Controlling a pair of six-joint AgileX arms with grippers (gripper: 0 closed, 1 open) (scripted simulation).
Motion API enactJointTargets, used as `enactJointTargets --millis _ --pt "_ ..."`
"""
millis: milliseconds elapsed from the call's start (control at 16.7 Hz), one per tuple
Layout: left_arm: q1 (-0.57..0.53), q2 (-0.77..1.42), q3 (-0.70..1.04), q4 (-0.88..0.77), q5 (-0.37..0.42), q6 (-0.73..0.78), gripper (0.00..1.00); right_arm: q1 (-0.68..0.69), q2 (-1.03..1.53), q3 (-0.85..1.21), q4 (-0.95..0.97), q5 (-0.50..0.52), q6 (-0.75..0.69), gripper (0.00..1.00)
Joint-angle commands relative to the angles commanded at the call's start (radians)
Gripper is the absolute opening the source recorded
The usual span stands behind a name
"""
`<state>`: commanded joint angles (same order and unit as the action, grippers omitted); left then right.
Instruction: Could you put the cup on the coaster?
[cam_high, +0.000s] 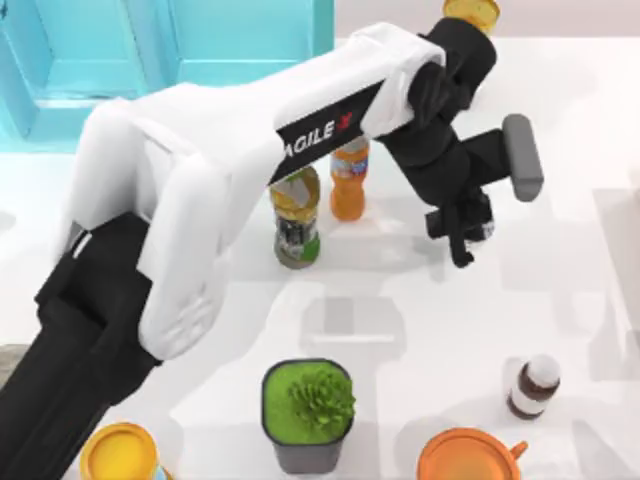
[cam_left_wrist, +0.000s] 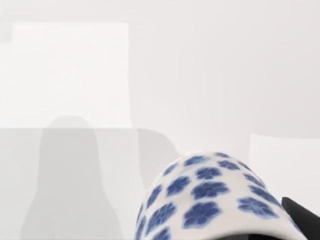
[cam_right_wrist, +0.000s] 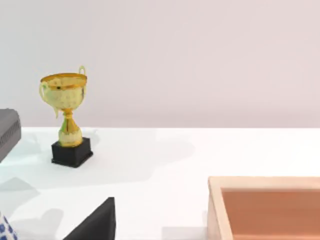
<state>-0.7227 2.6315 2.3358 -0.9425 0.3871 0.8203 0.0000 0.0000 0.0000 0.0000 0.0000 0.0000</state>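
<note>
The cup (cam_left_wrist: 210, 200), white with blue flowers, looms close in the left wrist view, with a black fingertip (cam_left_wrist: 300, 215) against its side. My left arm reaches from the near left across the table, and its gripper (cam_high: 462, 238) hangs over the right half, shut on the cup. From above, the gripper hides the cup. A sliver of the cup (cam_right_wrist: 2, 231) also shows in the right wrist view. The coaster is out of view.
Two bottles (cam_high: 297, 215) (cam_high: 349, 178) stand mid-table under the left arm. Along the near edge are a potted plant (cam_high: 307, 410), a small brown bottle (cam_high: 533, 385), an orange mug (cam_high: 468, 458) and a yellow lid-like thing (cam_high: 120, 452). A gold trophy (cam_right_wrist: 65, 117) and a wooden box (cam_right_wrist: 265, 207) stand farther off.
</note>
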Motion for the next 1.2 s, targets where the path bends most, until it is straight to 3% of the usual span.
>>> enactJointTargets --millis 540,900,1200 --pt "-0.020 -0.104 -0.088 -0.025 -0.009 -0.064 0.00 0.000 0.000 0.000 0.000 0.000 0.000 1.00" --pt "-0.009 -0.484 -0.419 -0.092 -0.055 -0.290 0.00 0.000 0.000 0.000 0.000 0.000 0.000 1.00" --pt "0.129 -0.827 -0.778 -0.114 -0.133 -0.514 0.00 0.000 0.000 0.000 0.000 0.000 0.000 1.00"
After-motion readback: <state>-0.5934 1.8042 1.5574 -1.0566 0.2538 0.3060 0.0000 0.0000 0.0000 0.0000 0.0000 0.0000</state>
